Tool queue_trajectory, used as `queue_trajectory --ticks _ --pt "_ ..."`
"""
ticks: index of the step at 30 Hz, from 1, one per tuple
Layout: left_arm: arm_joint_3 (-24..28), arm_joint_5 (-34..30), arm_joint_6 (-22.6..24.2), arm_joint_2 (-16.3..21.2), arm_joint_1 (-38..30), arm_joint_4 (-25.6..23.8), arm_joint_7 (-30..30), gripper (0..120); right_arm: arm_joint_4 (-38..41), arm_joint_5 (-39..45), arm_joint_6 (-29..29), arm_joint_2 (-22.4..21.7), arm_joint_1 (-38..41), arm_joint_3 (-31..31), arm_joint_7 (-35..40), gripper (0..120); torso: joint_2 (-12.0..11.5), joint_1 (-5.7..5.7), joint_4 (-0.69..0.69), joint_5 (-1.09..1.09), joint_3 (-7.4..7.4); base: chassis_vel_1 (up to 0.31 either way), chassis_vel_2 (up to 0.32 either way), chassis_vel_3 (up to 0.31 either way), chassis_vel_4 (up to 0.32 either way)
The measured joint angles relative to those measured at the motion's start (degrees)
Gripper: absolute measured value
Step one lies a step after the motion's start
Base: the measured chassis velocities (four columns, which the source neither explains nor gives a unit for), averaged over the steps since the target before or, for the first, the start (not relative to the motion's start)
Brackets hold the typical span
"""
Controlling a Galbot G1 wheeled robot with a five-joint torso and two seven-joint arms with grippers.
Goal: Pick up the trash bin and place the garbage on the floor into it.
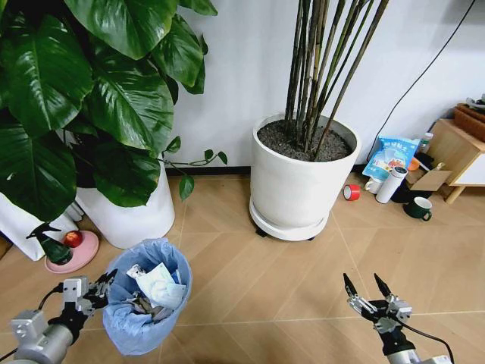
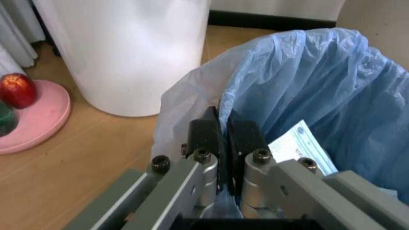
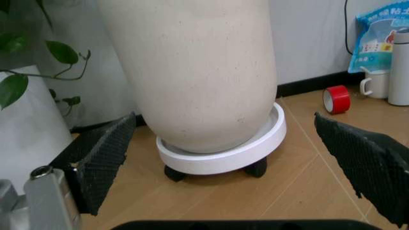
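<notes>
Left end effector [image 2: 222, 136] clamped on trash bin [image 1: 146, 305] rim; right end effector [image 1: 369, 290] spread wide, empty. Best carried level, grip firm.

Nothing is reading clearly here — the blue-and-white packet [image 3: 378, 39] leaning against the wall is showing large pale characters, too blurred to make out, and the printed paper [image 2: 299, 146] inside the trash bin [image 2: 332, 86] is carrying illegible print

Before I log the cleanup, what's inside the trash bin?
Inside the trash bin, held at its rim by the left hand, lie white paper scraps and a blue-and-white packet. The bag's folds hide anything deeper.
</notes>
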Motion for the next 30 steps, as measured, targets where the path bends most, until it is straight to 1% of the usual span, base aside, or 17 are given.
queue_trajectory --ticks 5,9,19,25,30 --pt "0.7 -0.3 0.2 0.4 -0.9 0.2 -0.4 0 -0.3 0.0 0.2 0.3 0.2 0.3 -0.2 100 0.0 0.00 -0.01 -0.01 0.00 0.000 0.000 0.000 0.000" --pt "1.5 -1.2 0.5 1.6 -2.1 0.6 -0.9 0 -0.4 0.0 0.2 0.7 0.7 0.5 -0.2 100 0.0 0.00 0.00 -0.01 0.00 0.000 0.000 0.000 0.000" --pt "1.8 -1.6 0.6 2.0 -2.8 1.0 -1.2 0 -0.3 -0.1 0.2 0.8 0.7 0.5 -0.2 100 0.0 0.00 0.00 0.00 0.00 0.004 -0.005 -0.006 0.002" --pt "2.3 -2.1 0.8 2.5 -3.7 1.1 -1.5 0 -0.1 -0.3 0.2 0.7 0.7 0.8 -0.3 100 0.0 0.01 0.00 0.00 0.01 0.103 -0.084 -0.073 0.085" --pt "2.3 -2.7 0.9 3.1 -4.3 1.2 -1.8 0 0.0 -0.4 0.4 0.7 0.6 1.3 -0.5 100 0.0 0.01 -0.01 0.00 0.01 0.152 -0.137 -0.150 0.147"
